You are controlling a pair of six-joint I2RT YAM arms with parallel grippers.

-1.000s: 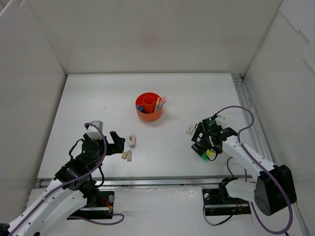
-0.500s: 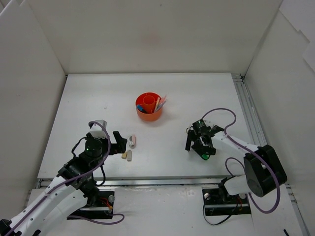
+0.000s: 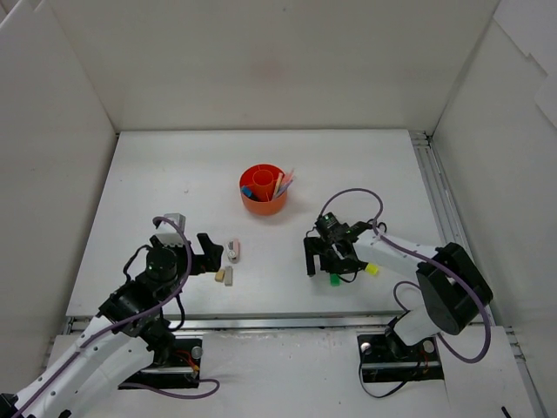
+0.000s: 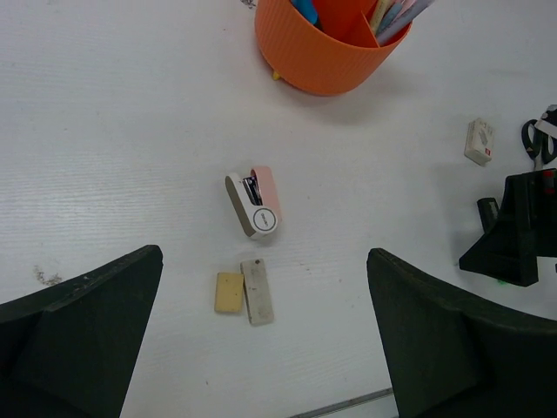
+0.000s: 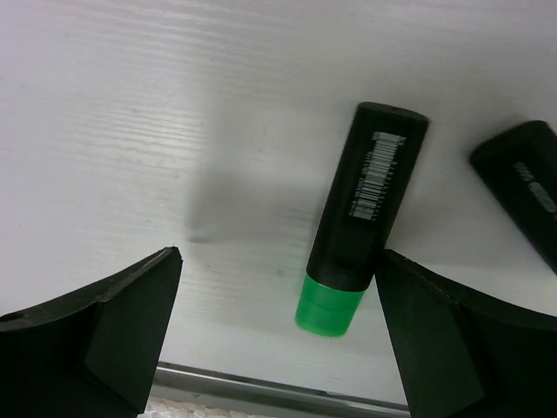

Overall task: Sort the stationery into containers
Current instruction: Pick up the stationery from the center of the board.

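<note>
The orange organiser [image 3: 264, 198] stands mid-table with pens in it, its wall [image 4: 324, 71] at the top of the left wrist view. My left gripper [image 3: 211, 252] [image 4: 265, 258] is open above a tan eraser [image 4: 229, 293] and a grey eraser [image 4: 257, 291], with a pink-and-white item [image 4: 254, 202] just beyond. My right gripper [image 3: 323, 266] [image 5: 278, 261] is open low over the table. A green-ended black highlighter [image 5: 365, 218] [image 3: 334, 280] lies between its fingers, close against the right finger. Another black highlighter [image 5: 522, 187] lies to the right, its yellow end [image 3: 372, 270] showing.
A small white piece [image 4: 479, 141] and black-handled scissors [image 4: 535, 139] lie behind my right gripper. The table's front edge runs as a metal rail [image 5: 261, 387] just under the right gripper. White walls enclose the table on three sides.
My right gripper has swung left across the front of the table, and the green-ended highlighter has shifted left with it, away from the yellow-ended one. The left arm has barely moved.
</note>
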